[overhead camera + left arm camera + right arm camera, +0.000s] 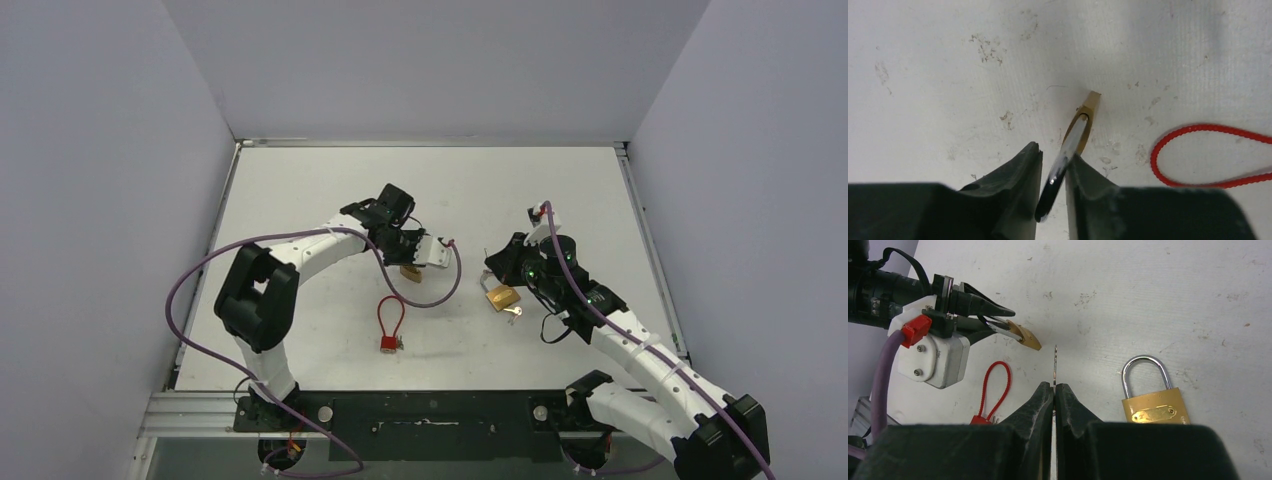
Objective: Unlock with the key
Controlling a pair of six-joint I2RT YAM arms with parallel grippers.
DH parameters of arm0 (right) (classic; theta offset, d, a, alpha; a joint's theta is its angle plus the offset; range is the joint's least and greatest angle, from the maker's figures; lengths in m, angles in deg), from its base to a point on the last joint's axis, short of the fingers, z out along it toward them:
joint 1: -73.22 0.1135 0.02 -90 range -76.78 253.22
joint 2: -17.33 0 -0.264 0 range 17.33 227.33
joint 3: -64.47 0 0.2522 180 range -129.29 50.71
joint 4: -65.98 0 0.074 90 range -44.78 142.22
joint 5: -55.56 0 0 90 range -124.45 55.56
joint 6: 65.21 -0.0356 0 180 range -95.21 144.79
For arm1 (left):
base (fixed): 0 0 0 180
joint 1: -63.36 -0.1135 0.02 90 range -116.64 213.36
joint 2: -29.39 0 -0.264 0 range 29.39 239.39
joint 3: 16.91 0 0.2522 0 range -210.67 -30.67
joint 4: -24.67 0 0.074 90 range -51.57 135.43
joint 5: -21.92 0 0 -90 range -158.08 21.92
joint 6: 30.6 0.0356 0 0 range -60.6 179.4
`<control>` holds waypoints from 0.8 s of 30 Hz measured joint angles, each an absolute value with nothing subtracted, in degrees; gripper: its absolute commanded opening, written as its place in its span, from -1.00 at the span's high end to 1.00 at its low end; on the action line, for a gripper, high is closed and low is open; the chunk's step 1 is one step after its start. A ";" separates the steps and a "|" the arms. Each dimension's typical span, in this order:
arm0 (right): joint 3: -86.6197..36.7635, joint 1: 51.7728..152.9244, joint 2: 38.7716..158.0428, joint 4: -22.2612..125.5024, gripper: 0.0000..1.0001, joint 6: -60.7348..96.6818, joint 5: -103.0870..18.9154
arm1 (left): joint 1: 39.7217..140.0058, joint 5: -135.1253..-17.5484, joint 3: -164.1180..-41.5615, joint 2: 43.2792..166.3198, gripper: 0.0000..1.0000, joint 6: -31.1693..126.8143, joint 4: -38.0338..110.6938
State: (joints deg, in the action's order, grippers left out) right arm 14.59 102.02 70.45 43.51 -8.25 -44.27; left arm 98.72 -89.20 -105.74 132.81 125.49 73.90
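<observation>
Top view: left pincer carries the small padlock at its tips; a large padlock lies well off to its right.
Left wrist: jaws closing on the shackle.
Right wrist: right pincer grips the key, blade projecting ahead, small padlock beyond-left.
Step judged: presenting key; next requires keyway alignment. Nameplate unreadable.

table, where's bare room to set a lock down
Free: far strip of the table; the near patch right of the red cable lock. Crowded: mid-table, left gripper on small padlock, right gripper with key beside brass padlock.
</observation>
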 measured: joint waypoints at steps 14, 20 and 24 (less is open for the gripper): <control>14.59 101.65 70.12 43.55 1.00 -8.27 -44.25 | 98.78 -90.69 -97.06 127.45 0.97 112.79 63.91; 14.59 101.36 69.49 43.55 1.00 -8.31 -44.25 | 99.26 -91.19 -99.84 128.00 0.72 99.83 64.41; 14.59 101.32 68.81 43.55 1.00 -8.47 -44.25 | 99.59 -91.15 -102.13 128.20 0.60 93.47 62.77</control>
State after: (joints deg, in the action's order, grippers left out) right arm 14.59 101.32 68.81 43.55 -8.47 -44.25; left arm 99.59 -91.15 -102.13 128.20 93.47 62.77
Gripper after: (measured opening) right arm 0.034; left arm 0.170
